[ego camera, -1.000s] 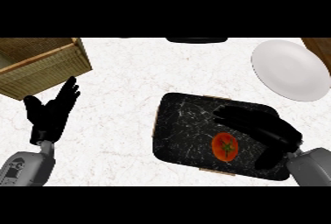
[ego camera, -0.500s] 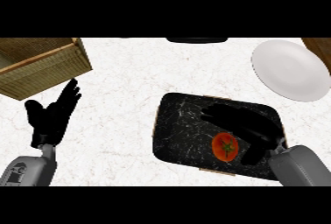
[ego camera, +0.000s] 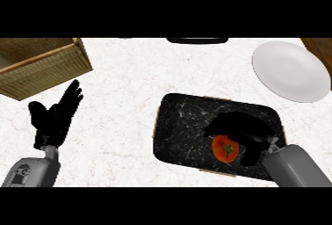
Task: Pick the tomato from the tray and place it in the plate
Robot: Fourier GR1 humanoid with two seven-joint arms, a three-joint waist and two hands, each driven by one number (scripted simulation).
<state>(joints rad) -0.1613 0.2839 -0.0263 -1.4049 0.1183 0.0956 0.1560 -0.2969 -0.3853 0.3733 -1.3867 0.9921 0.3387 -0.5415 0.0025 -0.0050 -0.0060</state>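
The right hand's (ego camera: 245, 128) fingers (ego camera: 224, 127) are curled down over the tomato (ego camera: 224, 149). They close on its 12 o'clock edge, and a dark digit runs down its 3 o'clock flank. The rest of the fruit shows bare toward 9 and 6 o'clock. The tomato is red-orange and oval, with a small green star of stem at its middle. It lies on the floor of the tray (ego camera: 185, 127), just off the tray's centre toward its 6 o'clock rim.

The tray is a dark slab veined with white, with rounded corners and a thin pale edge. It sits turned a little clockwise on the counter (ego camera: 130, 79). Its 9 o'clock half is bare. The grey forearm crosses its 4 o'clock corner.

From the tomato, the white plate (ego camera: 290, 70) lies toward 1 o'clock, just apart from the tray, with pale counter between them. The plate's 3 o'clock side is close to a brown wooden surface (ego camera: 322, 49) at the view's corner.

A dark object (ego camera: 198, 40) sits at the counter's 12 o'clock edge. A wicker basket (ego camera: 45, 70) fills the 10 o'clock corner. A wide stretch of bare counter runs between the basket and the tray.

The left hand (ego camera: 53, 117) rests at 8 o'clock, open, with straight fingers pointing toward 1 o'clock. It touches nothing.
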